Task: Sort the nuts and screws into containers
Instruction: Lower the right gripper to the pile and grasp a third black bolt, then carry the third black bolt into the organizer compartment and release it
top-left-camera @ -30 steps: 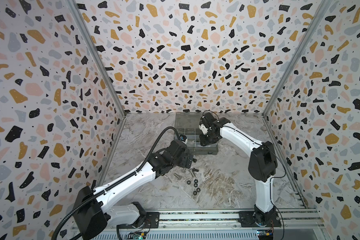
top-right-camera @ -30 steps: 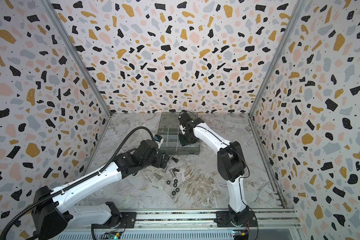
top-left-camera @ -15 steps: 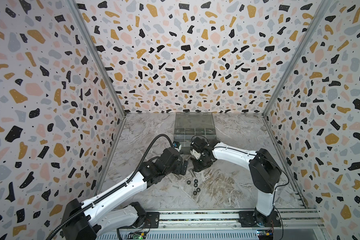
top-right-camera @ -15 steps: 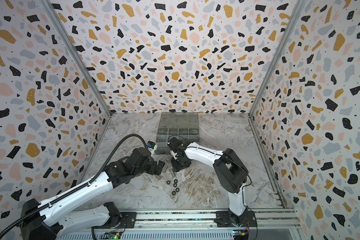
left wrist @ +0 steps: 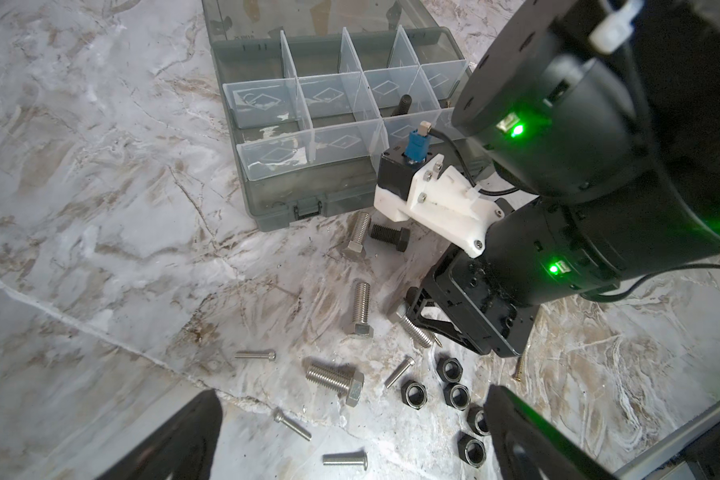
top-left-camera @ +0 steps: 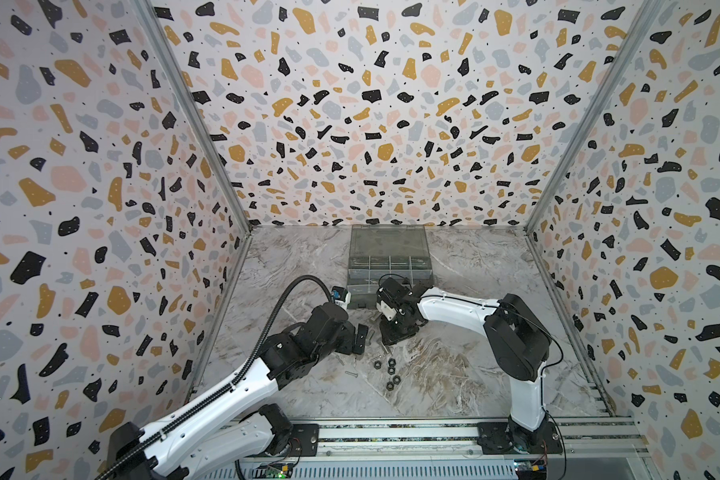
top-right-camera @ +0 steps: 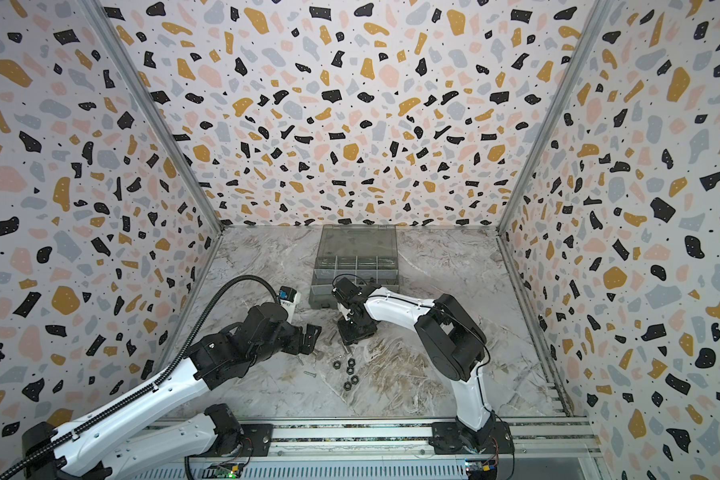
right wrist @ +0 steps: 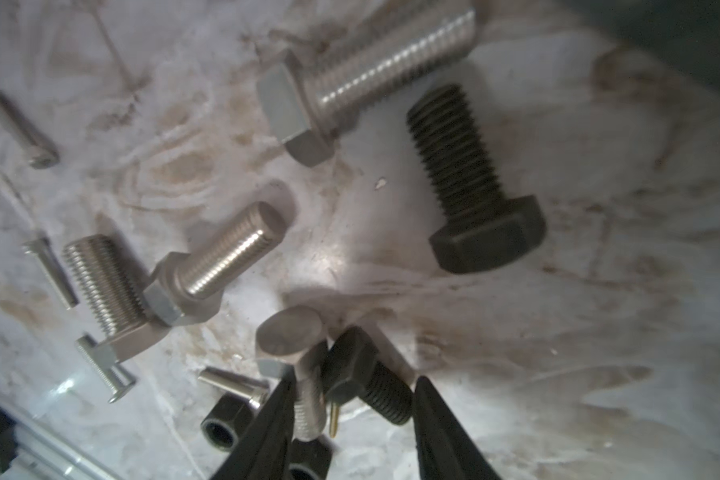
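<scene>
R fingers (right wrist: 262,440) lowered, screws (left wrist: 360,307) silver/blk (hex heads)

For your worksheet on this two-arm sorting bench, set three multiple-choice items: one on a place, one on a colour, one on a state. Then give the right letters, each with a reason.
1. Where do the black nuts lie relative to the organiser box?
A inside it
B on the table in front of it
C on its lid

2. What colour is the bolt lying in one of the box's compartments?
A silver
B brass
C black

3. How is the left gripper?
A open, holding nothing
B shut on a nut
C shut on a silver bolt

Answers:
1 B: the left wrist view shows all five on the marble, outside the box.
2 C: its threaded shaft is dark against the clear dividers.
3 A: its jaws stand wide apart above the table, gripping nothing.
</scene>
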`<state>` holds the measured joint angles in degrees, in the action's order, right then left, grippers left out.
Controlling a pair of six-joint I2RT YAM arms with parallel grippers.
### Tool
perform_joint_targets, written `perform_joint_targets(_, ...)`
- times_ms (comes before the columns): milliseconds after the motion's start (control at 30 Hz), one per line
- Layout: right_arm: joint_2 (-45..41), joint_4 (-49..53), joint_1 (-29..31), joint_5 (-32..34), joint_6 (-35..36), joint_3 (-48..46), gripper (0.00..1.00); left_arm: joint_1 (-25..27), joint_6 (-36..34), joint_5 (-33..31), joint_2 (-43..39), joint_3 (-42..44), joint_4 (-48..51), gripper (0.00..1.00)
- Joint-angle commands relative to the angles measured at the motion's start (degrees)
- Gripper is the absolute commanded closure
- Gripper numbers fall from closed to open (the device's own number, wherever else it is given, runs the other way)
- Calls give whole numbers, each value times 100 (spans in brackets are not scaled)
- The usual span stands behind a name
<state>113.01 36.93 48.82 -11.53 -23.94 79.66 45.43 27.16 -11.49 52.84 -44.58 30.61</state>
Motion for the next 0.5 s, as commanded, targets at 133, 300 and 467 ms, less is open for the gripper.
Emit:
perform_joint_targets(133,184,-15,-77,375,76,-64,59,-17,41,-115,-43,28,-3,0)
perform_joint_targets(300,83,44,-153,389,157,-138,61,-17,25,-128,16,-25,-2,0)
perform_joint_targets(467,40,87,-188,397,218,-230,74,-17,18,-135,49,-33,-49,0)
